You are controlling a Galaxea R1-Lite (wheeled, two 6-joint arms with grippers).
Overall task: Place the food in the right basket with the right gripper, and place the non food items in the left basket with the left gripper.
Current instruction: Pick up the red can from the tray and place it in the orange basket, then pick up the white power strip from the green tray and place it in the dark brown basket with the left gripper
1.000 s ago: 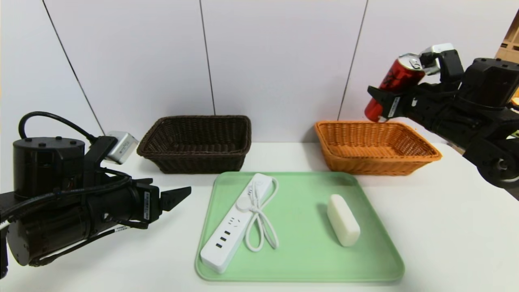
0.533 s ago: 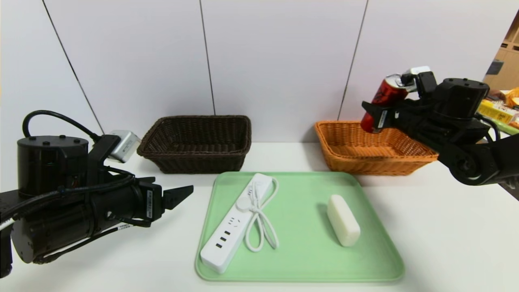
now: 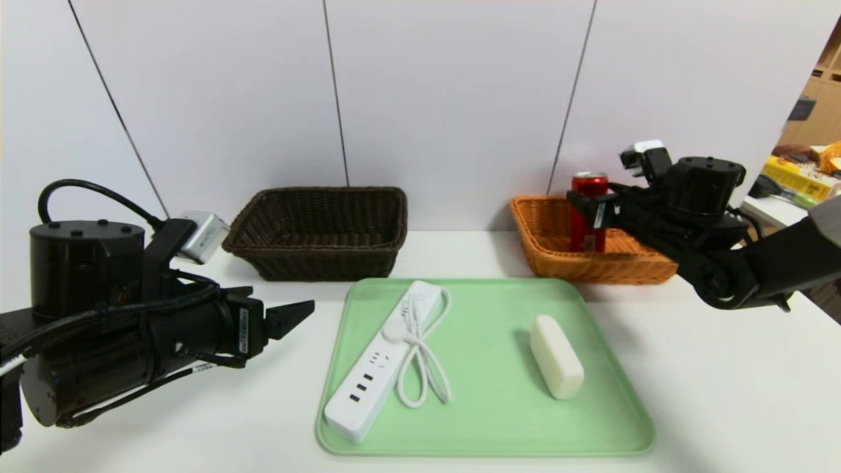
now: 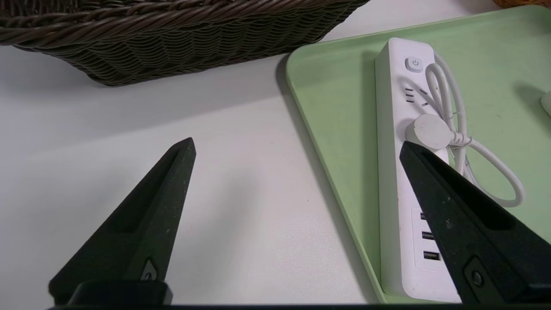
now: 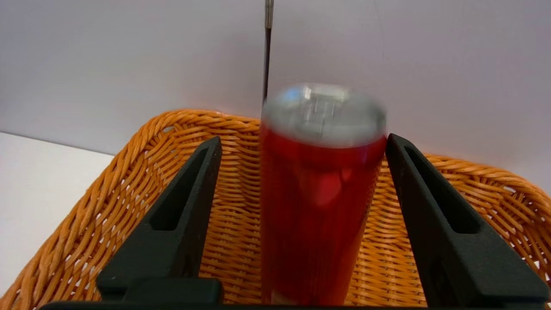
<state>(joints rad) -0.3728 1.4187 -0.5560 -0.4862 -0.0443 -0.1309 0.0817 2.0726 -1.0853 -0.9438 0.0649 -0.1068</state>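
Lowered since the earlier frame, the right gripper (image 5: pixel 303 144) is spreading apart around the red can (image 5: pixel 320 206), which is standing upright between its fingers in the orange basket (image 3: pixel 598 266); nearer the robot, the white block (image 3: pixel 556 357) and power strip (image 3: pixel 374 374) are waiting on the tray (image 3: pixel 499 441), likely still to sort, while the left gripper (image 4: pixel 297 144) is idling wide apart beside the strip

Running pale and smooth across the back, split by thin dark seams in the wall (image 3: pixel 453 98). Gleaming white along the tabletop (image 3: pixel 716 394), softly shadowed in places. Over at far right, showing light wooden furniture (image 3: pixel 815 118) beside a yellow packet (image 3: pixel 796 177).
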